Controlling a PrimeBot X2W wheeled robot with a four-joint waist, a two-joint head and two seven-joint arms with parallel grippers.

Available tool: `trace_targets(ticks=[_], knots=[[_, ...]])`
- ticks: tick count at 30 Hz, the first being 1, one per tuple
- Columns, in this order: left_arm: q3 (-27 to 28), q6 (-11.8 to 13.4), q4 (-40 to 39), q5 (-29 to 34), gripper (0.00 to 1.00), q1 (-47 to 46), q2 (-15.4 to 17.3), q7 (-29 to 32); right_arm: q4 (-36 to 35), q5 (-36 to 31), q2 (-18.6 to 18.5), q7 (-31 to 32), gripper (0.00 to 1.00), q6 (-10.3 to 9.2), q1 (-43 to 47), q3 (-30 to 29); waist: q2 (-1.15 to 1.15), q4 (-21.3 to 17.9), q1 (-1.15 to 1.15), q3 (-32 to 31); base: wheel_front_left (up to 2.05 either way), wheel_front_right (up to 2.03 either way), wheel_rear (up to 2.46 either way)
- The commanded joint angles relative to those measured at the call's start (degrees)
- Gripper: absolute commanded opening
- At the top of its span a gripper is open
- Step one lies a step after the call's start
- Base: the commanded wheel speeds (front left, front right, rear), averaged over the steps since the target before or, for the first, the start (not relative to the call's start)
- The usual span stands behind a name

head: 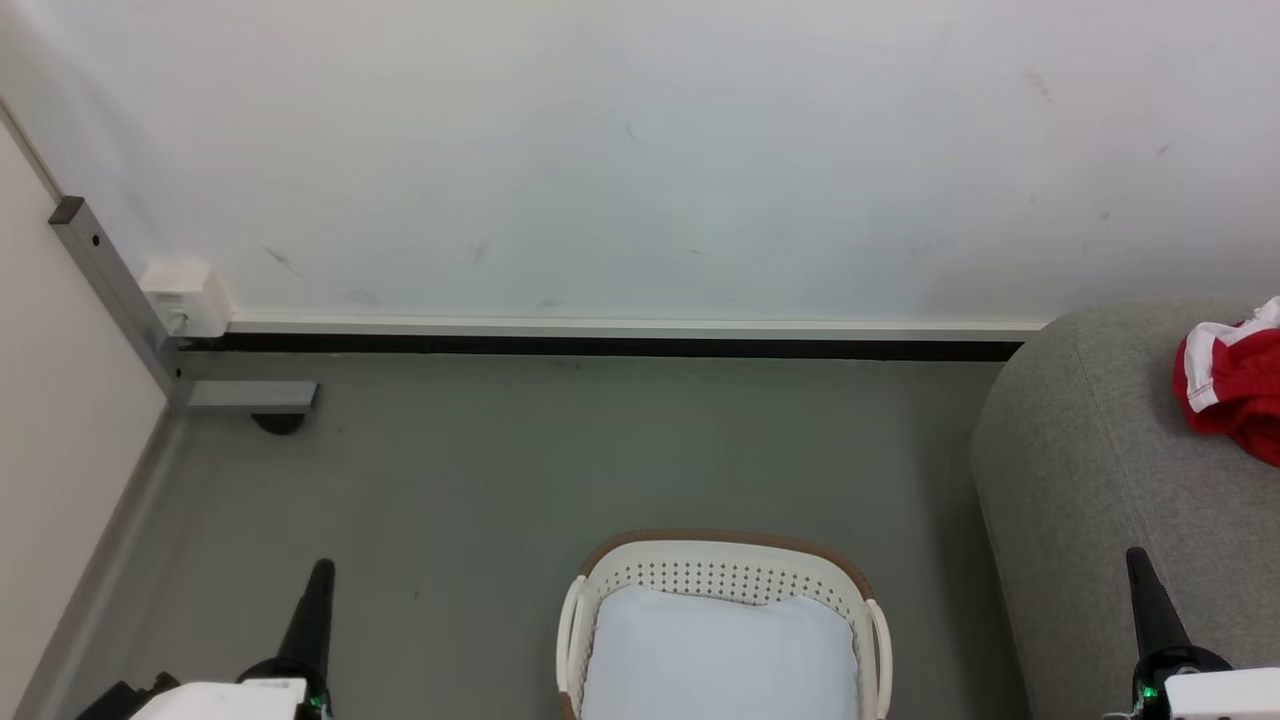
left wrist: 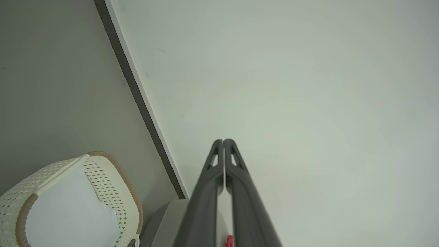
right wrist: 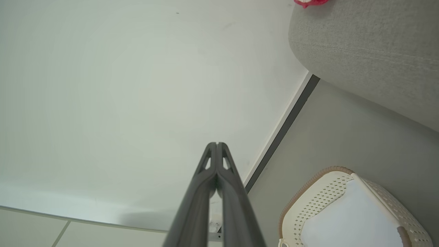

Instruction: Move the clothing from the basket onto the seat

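Red clothing (head: 1235, 390) with white panels lies bunched on the grey seat (head: 1100, 470) at the right edge; a red scrap of the clothing (right wrist: 310, 2) tops the seat (right wrist: 370, 44) in the right wrist view. The cream basket (head: 725, 575) with a brown rim stands on the floor at bottom centre and holds a flat pale sheet (head: 720, 655). My left gripper (head: 321, 568) is shut and empty at the lower left, well left of the basket. My right gripper (head: 1136, 556) is shut and empty at the lower right, over the seat's front. Basket (left wrist: 103, 178) and basket (right wrist: 325, 192) also appear in the wrist views.
A white wall (head: 640, 150) with a dark baseboard (head: 600, 347) runs behind the grey floor (head: 500, 470). A grey metal bracket (head: 110, 285) and a small white box (head: 185, 298) stand in the left corner beside a cream panel (head: 60, 420).
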Motion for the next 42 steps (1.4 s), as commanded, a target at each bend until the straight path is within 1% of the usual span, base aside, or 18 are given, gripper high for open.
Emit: trace_targets(ticks=[1,29,42], knots=[[0.3,-0.1,-0.5,-1.3,0.0,-1.0,0.1,0.4,-0.4,1.1,-0.6,0.1,0.0,-0.09,-1.1,-0.2,0.0,0.0,0.0,0.0,0.0,0.0,0.0],[1.8,-0.6,-1.5,-12.0,0.0,-1.6,-0.3,3.4,-1.2,13.5,-0.6,3.2,0.0,-0.12,-1.5,-1.4,0.0,0.8,-0.01,0.7,0.0,0.0,0.0],[1.8,-0.6,-1.5,-12.0,0.0,-1.6,-0.2,3.5,-1.2,13.4,-0.6,3.2,0.0,-0.12,-1.5,-1.4,0.0,0.8,-0.01,0.8,0.0,0.0,0.0]])
